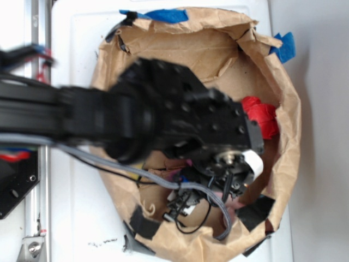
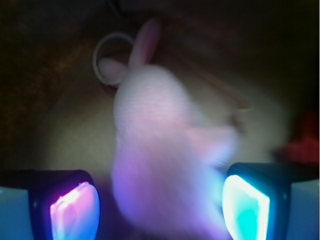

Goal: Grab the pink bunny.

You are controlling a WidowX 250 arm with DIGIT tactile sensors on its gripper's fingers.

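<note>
In the wrist view the pink bunny [image 2: 155, 145] fills the middle. It is pale, fuzzy and blurred, with its ears pointing to the far side. Its lower body lies between my two lit fingers. My gripper [image 2: 160, 202] is open around it. The left pad [image 2: 75, 210] stands a little apart from the plush and the right pad [image 2: 245, 205] is right at its side. In the exterior view my gripper [image 1: 226, 183] hangs low inside the brown paper bag [image 1: 283, 82], and the arm hides the bunny.
A bright red cloth ball [image 1: 262, 117] lies at the right inside the bag and shows at the right edge of the wrist view [image 2: 305, 140]. A white ring [image 2: 106, 52] lies behind the bunny's ears. The bag's rolled rim rises all round. Grey cables [image 1: 109, 164] trail from the arm.
</note>
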